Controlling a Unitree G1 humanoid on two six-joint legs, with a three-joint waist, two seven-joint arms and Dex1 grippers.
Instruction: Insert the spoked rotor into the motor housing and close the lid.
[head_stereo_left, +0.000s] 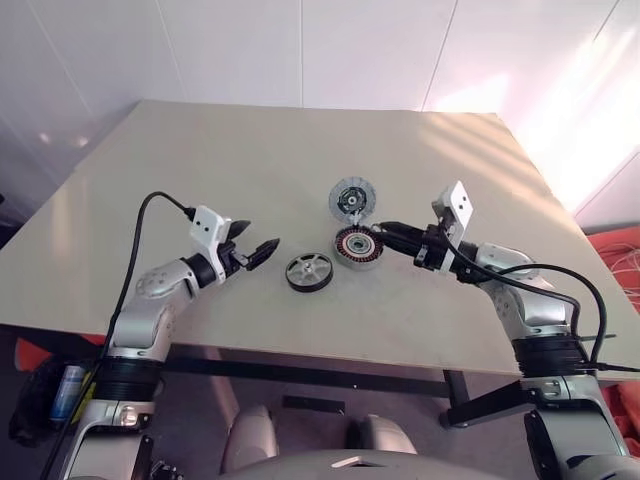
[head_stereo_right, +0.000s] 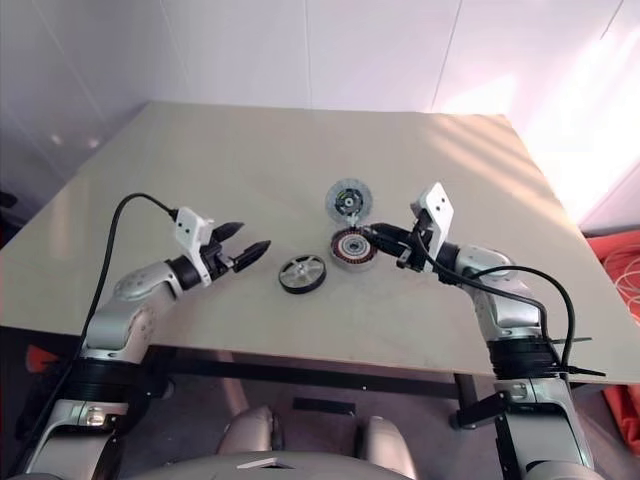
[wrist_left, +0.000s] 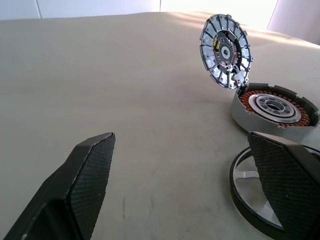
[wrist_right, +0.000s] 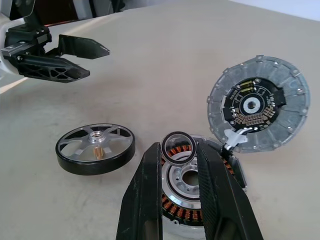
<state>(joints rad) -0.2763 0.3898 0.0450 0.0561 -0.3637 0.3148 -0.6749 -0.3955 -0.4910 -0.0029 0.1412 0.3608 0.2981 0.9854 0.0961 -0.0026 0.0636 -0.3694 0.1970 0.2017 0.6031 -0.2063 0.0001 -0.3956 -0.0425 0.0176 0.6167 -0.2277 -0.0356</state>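
Observation:
The spoked rotor (head_stereo_left: 308, 271) lies flat on the table, black rim around a silver spoked face. Just right of it sits the motor housing (head_stereo_left: 357, 246), its copper windings showing. The lid (head_stereo_left: 351, 198) stands tilted up from the housing's far edge, its circuit face towards me. My right gripper (wrist_right: 179, 145) hovers over the housing, shut on a small metal ring (wrist_right: 176, 163) pinched between its fingertips. Left of the rotor my left gripper (head_stereo_left: 262, 238) is open and empty.
The beige table (head_stereo_left: 250, 150) reaches far behind and to both sides of the parts. Its front edge runs just below both forearms. A black cable trails from each wrist.

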